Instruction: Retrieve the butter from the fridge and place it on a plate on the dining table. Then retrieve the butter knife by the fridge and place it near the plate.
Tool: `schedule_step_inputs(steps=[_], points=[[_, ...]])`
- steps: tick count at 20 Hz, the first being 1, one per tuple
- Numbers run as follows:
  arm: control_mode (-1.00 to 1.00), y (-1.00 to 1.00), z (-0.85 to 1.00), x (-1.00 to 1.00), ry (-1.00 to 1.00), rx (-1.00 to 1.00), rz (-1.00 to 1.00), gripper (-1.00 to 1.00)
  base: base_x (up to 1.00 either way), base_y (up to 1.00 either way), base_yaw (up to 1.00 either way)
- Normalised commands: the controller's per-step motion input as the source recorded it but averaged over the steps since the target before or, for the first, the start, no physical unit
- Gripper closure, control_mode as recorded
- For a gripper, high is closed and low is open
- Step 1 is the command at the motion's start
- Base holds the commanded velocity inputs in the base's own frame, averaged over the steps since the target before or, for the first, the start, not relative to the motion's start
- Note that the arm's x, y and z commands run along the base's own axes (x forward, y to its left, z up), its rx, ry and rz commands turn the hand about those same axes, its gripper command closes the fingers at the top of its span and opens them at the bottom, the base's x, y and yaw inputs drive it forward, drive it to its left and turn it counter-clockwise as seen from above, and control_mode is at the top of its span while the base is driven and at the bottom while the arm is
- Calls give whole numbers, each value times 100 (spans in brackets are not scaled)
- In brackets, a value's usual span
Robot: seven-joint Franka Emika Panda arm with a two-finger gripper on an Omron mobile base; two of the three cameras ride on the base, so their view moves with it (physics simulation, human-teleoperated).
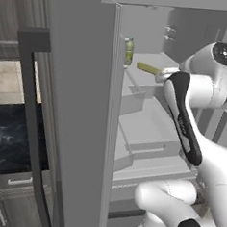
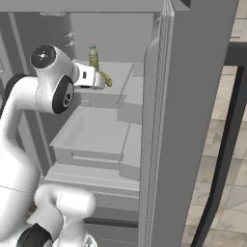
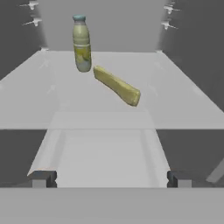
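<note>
Hand view, nearest first: the gripper (image 3: 109, 179) has its two dark tips standing wide apart with nothing between them, aimed along a pale grey shelf (image 3: 52, 100) inside the fridge (image 1: 75, 131). Farther in, the butter (image 3: 117, 85) lies flat and diagonal on that shelf, well clear of the tips. Just beyond its far end stands an upright pale green bottle (image 3: 82, 42), close beside the butter; contact cannot be confirmed.

Left base view shows the fridge door swung open and the arm reaching inside at shelf height.

Assessment: access is gained and the approach under way; the butter is not yet grasped. Carrying it to the plate and the whole knife step are outstanding.
</note>
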Motion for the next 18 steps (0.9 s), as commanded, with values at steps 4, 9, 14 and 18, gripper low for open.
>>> schedule_step_inputs(steps=[4, 9, 14, 18], points=[[-100, -6, 9, 70, 9, 0, 11, -100, 0, 0, 0], [-100, -1, 0, 83, 23, -1, 9, -100, 0, 0, 0], [-100, -3, -4, 68, 11, 0, 3, -100, 0, 0, 0], [-100, 0, -23, 40, 0, 0, 4, -100, 0, 0, 0]])
